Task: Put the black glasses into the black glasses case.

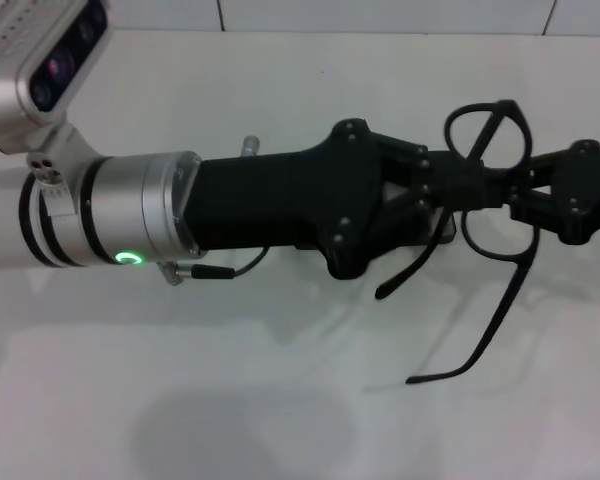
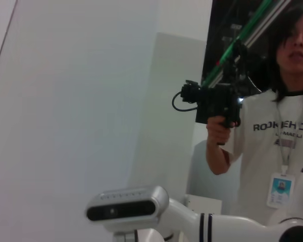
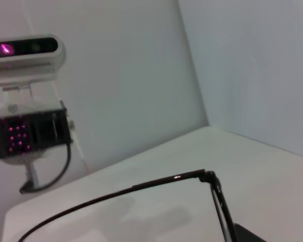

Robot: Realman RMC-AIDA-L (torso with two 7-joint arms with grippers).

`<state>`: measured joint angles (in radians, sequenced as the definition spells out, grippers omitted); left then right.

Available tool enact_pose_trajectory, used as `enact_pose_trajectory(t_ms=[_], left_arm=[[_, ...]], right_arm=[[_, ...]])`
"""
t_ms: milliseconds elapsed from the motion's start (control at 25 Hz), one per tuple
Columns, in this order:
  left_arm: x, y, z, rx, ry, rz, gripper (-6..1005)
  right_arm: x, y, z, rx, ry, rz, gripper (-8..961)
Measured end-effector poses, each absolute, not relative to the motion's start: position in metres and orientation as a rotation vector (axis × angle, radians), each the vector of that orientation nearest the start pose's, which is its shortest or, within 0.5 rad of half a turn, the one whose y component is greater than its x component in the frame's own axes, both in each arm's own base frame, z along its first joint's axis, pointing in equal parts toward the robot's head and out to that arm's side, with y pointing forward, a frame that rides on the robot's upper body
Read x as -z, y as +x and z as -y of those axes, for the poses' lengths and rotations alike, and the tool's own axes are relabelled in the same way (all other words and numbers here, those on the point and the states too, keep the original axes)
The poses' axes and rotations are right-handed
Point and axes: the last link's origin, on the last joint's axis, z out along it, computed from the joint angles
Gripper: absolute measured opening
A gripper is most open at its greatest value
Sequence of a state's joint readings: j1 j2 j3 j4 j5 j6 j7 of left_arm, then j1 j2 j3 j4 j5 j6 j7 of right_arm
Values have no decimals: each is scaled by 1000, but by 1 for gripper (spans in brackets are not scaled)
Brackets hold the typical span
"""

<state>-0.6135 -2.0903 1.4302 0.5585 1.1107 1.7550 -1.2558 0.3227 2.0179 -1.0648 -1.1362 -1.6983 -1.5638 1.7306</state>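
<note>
Meeting midair, left tool [image 1: 458,186] and right tool [image 1: 515,195] pinch black glasses [image 1: 488,135].

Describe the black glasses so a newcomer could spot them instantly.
On the white table, follow the left arm's long black gripper across the middle of the head view to where it meets the right gripper. Between them, raised off the surface, hang the black glasses: thin wire-like rims and two slim curved temples trailing down, unlike the bulky grippers.
</note>
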Motion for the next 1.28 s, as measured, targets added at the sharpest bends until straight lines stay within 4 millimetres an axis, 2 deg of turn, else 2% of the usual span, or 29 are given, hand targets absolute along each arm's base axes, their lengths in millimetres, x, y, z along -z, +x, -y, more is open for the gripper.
enact_pose_trajectory(t_ms=[240,480,840,1080,1280], left_arm=[[41,-132,-295,1584,-2926,218,34],[42,-134,-295,1579,-2925,230,34],[44,-134,-295,1586,-2917,242,34],[39,-132,-292,1651,-2894,220,34],[41,-130,-291,1651,-2911,210,34]], right_arm=[[-51,207,-312,-800,-2800,-500,116],[-55,201,-306,-912,-2808,-456,114],[-53,200,-305,-976,-2806,-443,109],[-49,209,-307,-990,-2787,-485,110],[-45,203,-312,-1034,-2788,-471,109]])
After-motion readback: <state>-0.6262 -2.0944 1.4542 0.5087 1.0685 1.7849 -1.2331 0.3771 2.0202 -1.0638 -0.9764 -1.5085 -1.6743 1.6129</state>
